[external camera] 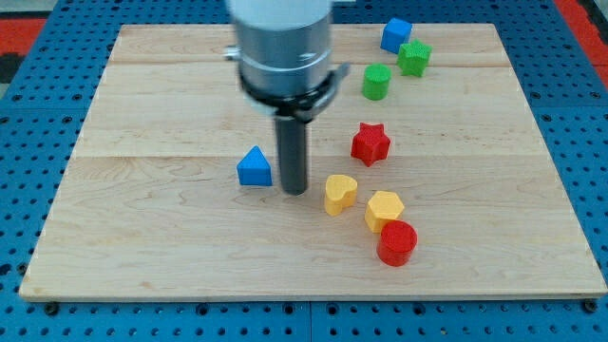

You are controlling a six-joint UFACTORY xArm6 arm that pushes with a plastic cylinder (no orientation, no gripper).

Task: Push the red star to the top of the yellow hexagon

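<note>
Red cylinder [397, 243] nearest camera, touching yellow hexagon [384, 208]. Red star [370, 143] noted above hexagon, slightly apart. Tip [295, 190] bare, holding nothing, left of yellow heart [340, 193]. Advised: approach star from above, nudge gently downward.

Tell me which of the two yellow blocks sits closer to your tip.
The yellow heart, just right of my tip. The yellow hexagon lies farther right, touching the red cylinder.

Wooden board [142, 247] on a blue pegboard [38, 76]. Blue triangle block [254, 167] sits left of centre. Yellow heart [339, 193] at its 3 o'clock, near. Red cylinder [396, 242] at approx. 4 o'clock from the heart. Top right: blue cube [395, 35], w/ green star [414, 58] touching at its 5 o'clock (corner to corner); green cylinder [376, 82] at the star's 8 o'clock.
</note>
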